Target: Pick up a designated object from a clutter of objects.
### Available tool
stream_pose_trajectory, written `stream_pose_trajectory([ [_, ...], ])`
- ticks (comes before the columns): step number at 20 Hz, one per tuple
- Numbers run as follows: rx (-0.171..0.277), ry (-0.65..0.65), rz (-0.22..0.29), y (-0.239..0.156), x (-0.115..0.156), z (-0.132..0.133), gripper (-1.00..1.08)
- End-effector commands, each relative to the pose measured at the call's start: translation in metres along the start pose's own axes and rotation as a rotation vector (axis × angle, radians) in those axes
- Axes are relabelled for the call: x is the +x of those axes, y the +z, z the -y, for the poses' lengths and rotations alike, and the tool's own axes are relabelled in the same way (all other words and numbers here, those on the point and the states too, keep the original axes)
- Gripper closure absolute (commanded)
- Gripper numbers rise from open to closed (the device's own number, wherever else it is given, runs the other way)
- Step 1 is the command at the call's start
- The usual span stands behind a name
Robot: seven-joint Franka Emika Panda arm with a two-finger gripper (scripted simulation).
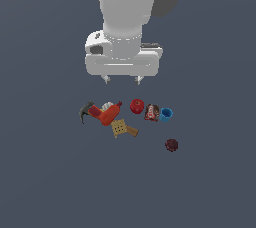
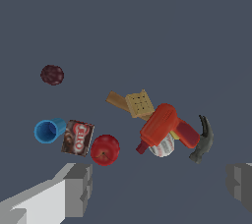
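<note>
Okay, my gripper (image 1: 122,79) hangs above the dark grey floor (image 1: 45,182) with its jaws spread wide and nothing between them; in the wrist view both grey fingers (image 2: 74,188) sit far apart at the frame edges. Target is the dark maroon bumpy ball (image 1: 171,145), lying alone on the floor, below the gripper and off toward the exterior view's right, well apart from the fingertips and a bit away from the rest of the clutter. It shows in the wrist view too (image 2: 52,74), not touching anything. Clutter sits roughly under the gripper: red apple-like ball (image 1: 137,105) almost directly below the fingertip on the exterior view's right, brown packet (image 1: 152,112) just beside it, blue cup (image 1: 166,114) standing upright next to the packet. Red-orange drill (image 1: 108,114) lies below the other fingertip, with a white-and-red ball (image 2: 162,147) tucked under it, partly hidden. Dark grey hammer (image 1: 86,111) is just beside the drill on the exterior view's left. Tan waffle-like square (image 1: 119,127) sits near the drill, over a brown stick-like piece (image 1: 132,131); can't tell what that is.
</note>
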State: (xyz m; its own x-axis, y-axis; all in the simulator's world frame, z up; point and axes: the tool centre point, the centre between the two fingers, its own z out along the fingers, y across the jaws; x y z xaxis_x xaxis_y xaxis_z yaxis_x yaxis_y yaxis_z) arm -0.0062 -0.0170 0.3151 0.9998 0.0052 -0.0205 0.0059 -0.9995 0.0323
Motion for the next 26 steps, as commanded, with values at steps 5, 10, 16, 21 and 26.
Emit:
stream_pose_trajectory([
  [5,-0.002,0.021,-0.002,0.015,0.016,0.015,-0.92],
  [10,-0.003,0.051,-0.005,0.037,0.037,0.038,-0.92],
  [16,0.000,0.103,-0.011,0.078,0.067,0.080,-0.92],
  [21,0.007,0.151,-0.015,0.120,0.088,0.121,-0.92],
  [26,0.017,0.197,-0.017,0.163,0.102,0.162,-0.92],
])
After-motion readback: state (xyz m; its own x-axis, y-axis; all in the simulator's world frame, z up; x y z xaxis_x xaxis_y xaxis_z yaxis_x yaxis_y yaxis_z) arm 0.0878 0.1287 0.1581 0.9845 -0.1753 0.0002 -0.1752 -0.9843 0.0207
